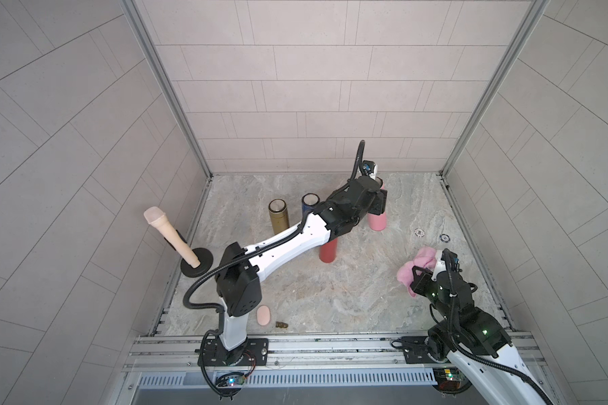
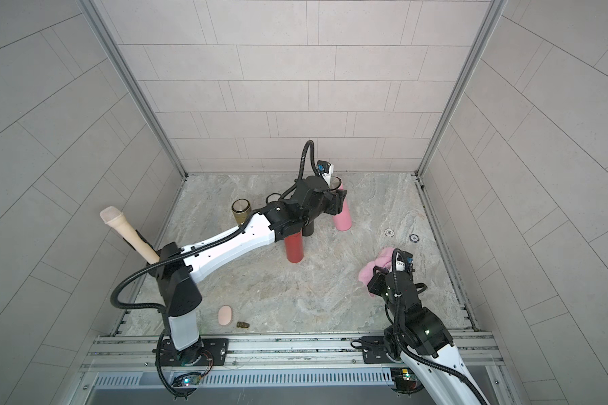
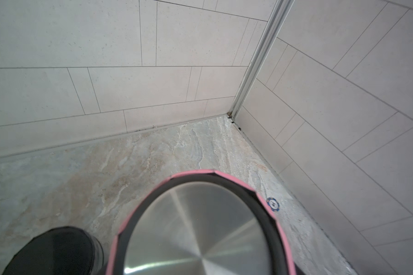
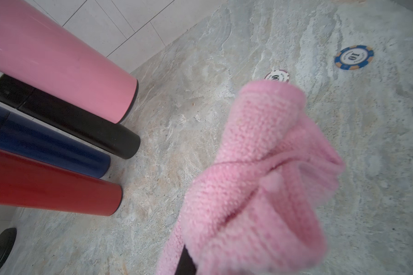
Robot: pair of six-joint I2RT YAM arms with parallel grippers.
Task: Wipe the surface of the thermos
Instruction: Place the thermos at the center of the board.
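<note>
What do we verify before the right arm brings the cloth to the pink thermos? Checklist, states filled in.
1. Left claw clamped on pink thermos near its lid: ok.
2. Pink thermos upright, base on table: ok.
3. Right claw shut on pink cloth: ok.
4. Cloth touching thermos: not ok, clearly apart.
5. Path between them: ok; only white poker chip and blue poker chip, flat on table.
6. Gap to black thermos beside it: cannot tell.
</note>
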